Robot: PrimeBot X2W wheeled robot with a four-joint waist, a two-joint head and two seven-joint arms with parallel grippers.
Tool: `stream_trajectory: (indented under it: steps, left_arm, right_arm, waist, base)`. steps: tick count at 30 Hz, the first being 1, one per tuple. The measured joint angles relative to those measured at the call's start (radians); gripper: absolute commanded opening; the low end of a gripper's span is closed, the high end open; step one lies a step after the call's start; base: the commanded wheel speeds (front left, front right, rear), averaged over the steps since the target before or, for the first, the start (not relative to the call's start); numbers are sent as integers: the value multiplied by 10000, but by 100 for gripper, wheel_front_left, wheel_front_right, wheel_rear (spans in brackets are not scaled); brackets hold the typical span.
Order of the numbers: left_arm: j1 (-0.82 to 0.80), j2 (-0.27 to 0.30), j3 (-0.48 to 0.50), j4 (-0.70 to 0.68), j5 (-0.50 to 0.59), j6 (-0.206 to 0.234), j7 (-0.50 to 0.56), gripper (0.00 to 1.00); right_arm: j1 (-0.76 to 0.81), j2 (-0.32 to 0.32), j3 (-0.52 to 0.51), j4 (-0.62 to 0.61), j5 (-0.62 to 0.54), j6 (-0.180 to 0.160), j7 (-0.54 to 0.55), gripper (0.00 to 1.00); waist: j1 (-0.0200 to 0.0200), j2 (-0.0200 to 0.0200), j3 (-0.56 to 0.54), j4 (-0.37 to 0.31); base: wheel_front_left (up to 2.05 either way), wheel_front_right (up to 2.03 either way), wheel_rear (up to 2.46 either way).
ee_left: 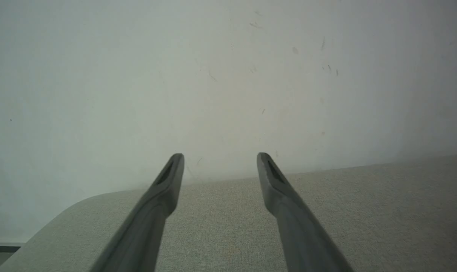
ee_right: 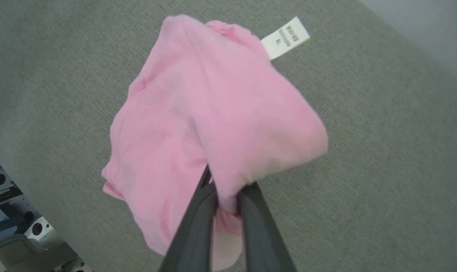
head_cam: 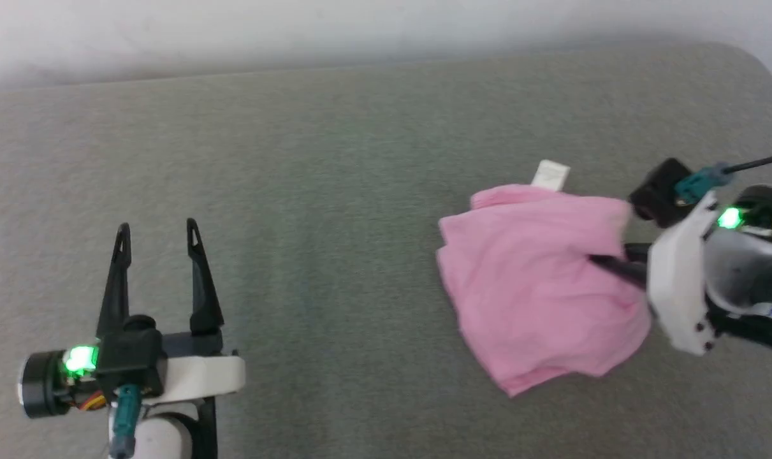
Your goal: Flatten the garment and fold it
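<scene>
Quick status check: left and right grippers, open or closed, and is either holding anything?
Left gripper: open, holding nothing.
Right gripper: closed, pinching a fold of the pink garment.

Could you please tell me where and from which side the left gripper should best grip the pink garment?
Probably the free left edge of the garment, coming in low from the robot's left. The right gripper pinches its right side and the open left gripper sits to the left; pulling opposite edges apart should spread its folds.
</scene>
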Motion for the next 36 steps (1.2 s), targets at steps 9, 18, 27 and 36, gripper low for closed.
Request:
stream_trajectory:
  steps: [9,18,27,36]
  left_arm:
    - [-808,499,100,-539,192,-17,0,100]
    - [-2163,871,-332,-970,280,-265,0,100]
    - [-2622,976,-627,-1277,276,-146,0,100]
    - [-2465,878,-658,-978,69,194,2,100]
  right_arm:
    - [-823,-1191,-295,1371,-982,4,-153,0]
    - [-1964,-1567,-1310,4362,-2268,12,-848,0]
    - [-2470,-692,-2069,6556,-2867,10,-1329,0]
    - [-2495,-410,-2485,7622,-3534,2,-2220,100]
  waist:
    - [2,0,954,-1335]
    - [3,0,2610,-1687]
    - [3,0,3999,-1406]
    - [1,0,3744,-1083]
  base:
    - [0,0,0]
    - [0,0,0]
    - [0,0,0]
    - [0,0,0]
